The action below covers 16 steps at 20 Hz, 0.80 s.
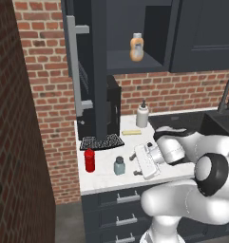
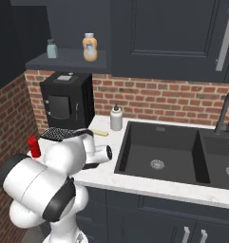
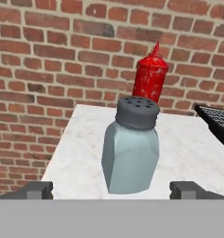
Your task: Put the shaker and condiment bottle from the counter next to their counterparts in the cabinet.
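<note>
While my end effector (image 1: pixel 134 164) hangs low over the white marbled surface (image 1: pixel 104 178), its fingers spread as wide as they go and holding nothing, the things I care about line up to its left in the left base view. Furthest left stands the red condiment bottle (image 1: pixel 90 160), upright near the surface's edge. Next comes the shaker (image 1: pixel 119 166), a squat pale grey-blue jar with a darker cap, also upright, just beside my fingertips and apart from them. In the hand view the shaker (image 3: pixel 131 151) sits dead ahead, centred between my two finger tips, its long axis vertical, with the condiment bottle (image 3: pixel 150 78) behind it and slightly right. So I judge the coming move to be a straight advance along my pointing direction, then a closing on the jar's body.

My arm is folded low, forearm roughly level, the hand reaching sideways across the surface.

Up in the open navy cabinet (image 2: pixel 68 60), on its shelf, wait the small pale shaker (image 2: pixel 52 49) and the orange bottle with a pale cap (image 2: pixel 90 47).
</note>
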{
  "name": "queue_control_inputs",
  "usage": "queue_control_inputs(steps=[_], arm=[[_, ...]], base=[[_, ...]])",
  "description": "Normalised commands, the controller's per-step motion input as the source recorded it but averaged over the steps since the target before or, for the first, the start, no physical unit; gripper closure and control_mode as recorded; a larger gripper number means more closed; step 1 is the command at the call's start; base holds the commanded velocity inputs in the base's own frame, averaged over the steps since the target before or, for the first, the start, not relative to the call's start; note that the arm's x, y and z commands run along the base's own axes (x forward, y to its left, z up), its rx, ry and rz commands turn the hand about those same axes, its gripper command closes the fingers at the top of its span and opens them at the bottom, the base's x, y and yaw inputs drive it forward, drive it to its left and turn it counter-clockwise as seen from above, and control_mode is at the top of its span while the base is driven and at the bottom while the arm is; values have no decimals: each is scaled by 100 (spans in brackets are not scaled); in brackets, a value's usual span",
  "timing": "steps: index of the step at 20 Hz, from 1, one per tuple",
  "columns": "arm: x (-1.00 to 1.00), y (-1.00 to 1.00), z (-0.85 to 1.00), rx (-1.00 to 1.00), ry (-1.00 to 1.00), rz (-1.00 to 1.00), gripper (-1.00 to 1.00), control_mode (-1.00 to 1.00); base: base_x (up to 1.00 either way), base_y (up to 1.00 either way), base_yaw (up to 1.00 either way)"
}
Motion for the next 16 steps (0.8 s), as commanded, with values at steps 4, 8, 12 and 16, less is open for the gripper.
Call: queue_control_inputs(steps=[4,8,12,16], arm=[[0,33,-12,0,0,0,-100,-100],[1,41,-2,0,0,0,-100,-100],[14,44,-5,0,0,0,-100,-100],[49,38,-10,1,3,-6,-100,-100]], base=[[0,0,0],[0,0,0],[0,0,0],[0,0,0]])
